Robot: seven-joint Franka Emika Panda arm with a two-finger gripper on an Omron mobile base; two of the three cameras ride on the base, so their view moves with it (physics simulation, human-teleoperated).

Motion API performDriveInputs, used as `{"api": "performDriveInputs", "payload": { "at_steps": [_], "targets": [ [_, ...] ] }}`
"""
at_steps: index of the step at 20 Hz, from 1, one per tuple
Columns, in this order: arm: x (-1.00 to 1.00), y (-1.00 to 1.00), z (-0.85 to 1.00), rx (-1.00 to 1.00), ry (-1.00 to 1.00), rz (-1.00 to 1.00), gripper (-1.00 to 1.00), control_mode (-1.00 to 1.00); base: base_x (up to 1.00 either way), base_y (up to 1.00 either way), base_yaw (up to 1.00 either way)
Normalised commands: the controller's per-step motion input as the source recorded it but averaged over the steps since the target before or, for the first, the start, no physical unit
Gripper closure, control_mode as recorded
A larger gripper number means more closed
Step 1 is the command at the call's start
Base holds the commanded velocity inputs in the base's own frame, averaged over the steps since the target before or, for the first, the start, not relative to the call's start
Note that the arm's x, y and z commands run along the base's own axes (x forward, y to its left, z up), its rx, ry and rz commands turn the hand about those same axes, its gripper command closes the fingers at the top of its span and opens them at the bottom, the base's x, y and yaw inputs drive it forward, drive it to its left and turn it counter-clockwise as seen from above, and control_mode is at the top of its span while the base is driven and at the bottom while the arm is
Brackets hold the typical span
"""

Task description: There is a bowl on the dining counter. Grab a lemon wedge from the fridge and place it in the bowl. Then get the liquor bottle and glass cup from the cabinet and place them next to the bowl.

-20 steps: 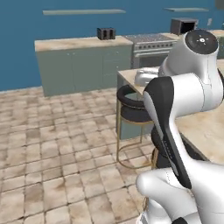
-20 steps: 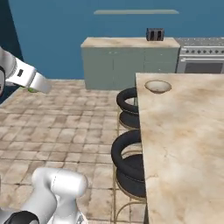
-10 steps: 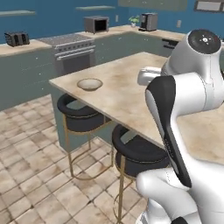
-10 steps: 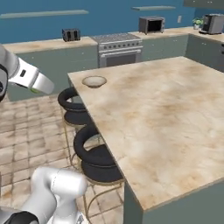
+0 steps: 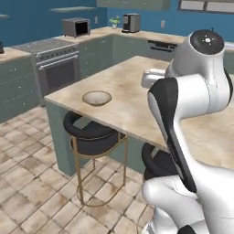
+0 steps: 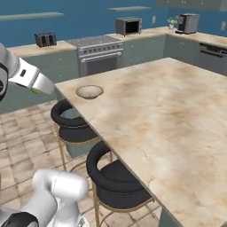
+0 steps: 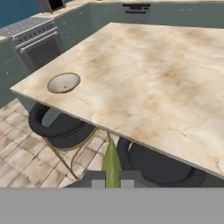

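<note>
Dining counter [image 6: 155, 115], bowl [image 6: 89, 91] near corner

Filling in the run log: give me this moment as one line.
phase: carrying to bowl | fingers: shut on lemon wedge | bowl: empty, near dining counter corner | bottle, cup: not placed

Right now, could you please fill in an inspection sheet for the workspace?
Surface: dining counter, beige marbled top, bare apart from the bowl.
Job's things: bowl near the counter's corner, nothing in it; lemon wedge in the hand.
Clutter: nothing seen.
Hand: hand shut on the lemon wedge, off the counter's edge, above the stools.
Cables: nothing seen.
Surroundings: stove, microwave, toaster, coffee machine.
</note>
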Motion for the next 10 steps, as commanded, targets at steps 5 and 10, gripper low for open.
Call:
{"api": "performDriveInputs", "payload": {
  "at_steps": [5,10],
  "targets": [
    [0.0,0.0,0.0,0.0,0.0,0.0,1.0,1.0,0.46,1.0,-0.32],
    [0.0,0.0,0.0,0.0,0.0,0.0,1.0,1.0,0.21,0.99,-0.31]
  ]
}}
